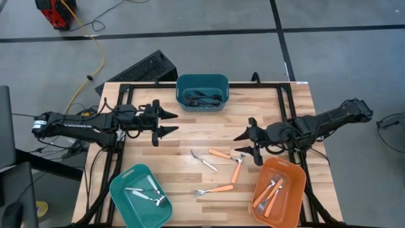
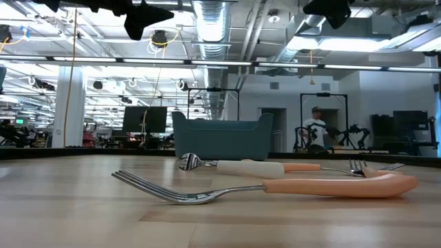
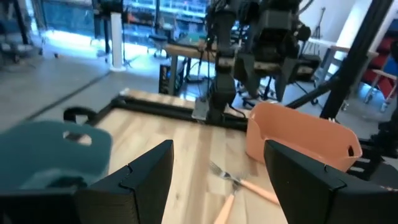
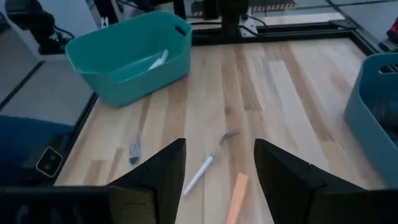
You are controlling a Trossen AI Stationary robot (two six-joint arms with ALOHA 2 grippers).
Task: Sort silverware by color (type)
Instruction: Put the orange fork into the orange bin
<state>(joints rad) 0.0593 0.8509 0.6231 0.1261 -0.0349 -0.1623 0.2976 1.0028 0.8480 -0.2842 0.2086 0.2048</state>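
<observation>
Both grippers, left [image 1: 172,123] and right [image 1: 242,147], hover open and empty above the wooden table [image 1: 190,136]. Orange-handled forks [image 1: 223,154] and a white-handled fork [image 1: 204,160] lie mid-table; others fill three plastic bins [image 1: 202,92].

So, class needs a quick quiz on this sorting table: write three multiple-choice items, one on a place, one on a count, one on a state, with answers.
1. Where is the orange bin?
A. Beside the right arm
B. Beside the left arm
C. At the far edge, in the middle

2. How many utensils lie loose on the table?
A. One
B. Four
C. Nine

3. How is the left tool?
A. Shut on a fork
B. Open, holding nothing
C. Inside a bin

Answers:
1 A, it sits by the right tool.
2 B, one white-handled fork and three orange-handled forks lie between the bins.
3 B, its fingers stand apart above bare wood.
</observation>
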